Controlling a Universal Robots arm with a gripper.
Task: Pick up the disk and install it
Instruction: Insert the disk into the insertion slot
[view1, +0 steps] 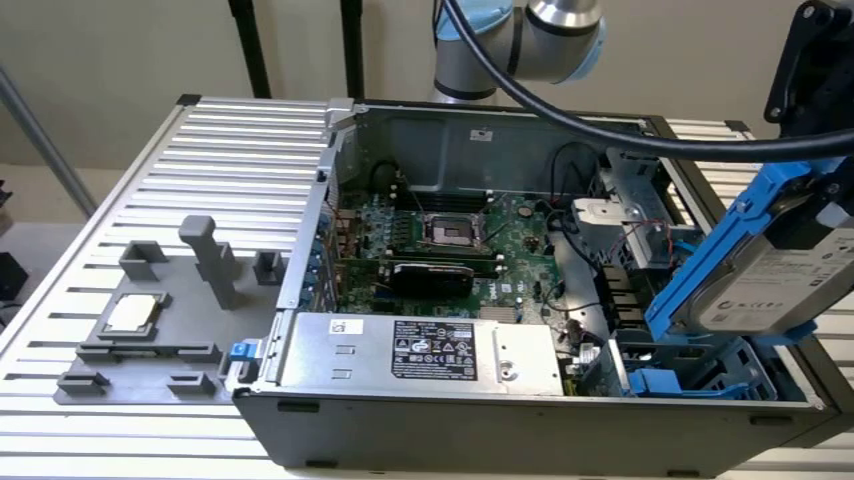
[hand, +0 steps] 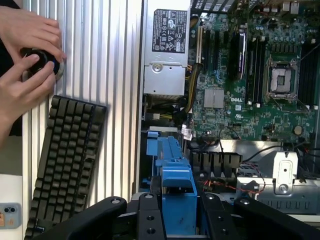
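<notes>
Exterior view: the disk (view1: 777, 282), long axis steeply tilted (label showing), pinched in the tool (hand: 177, 220).

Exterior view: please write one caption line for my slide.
The hand holds the blue-framed disk tilted above the open computer case.

The disk (view1: 798, 262) runs off the exterior view's right edge, its label (view1: 771, 292) too small to read.

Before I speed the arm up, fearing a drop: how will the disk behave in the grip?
The disk looks like a rigid metal slab, probably stiff and heavy for its size. Its blue frame is thin plastic, so may flex where the end effector clamps it. Held tilted, it might slip.
</notes>
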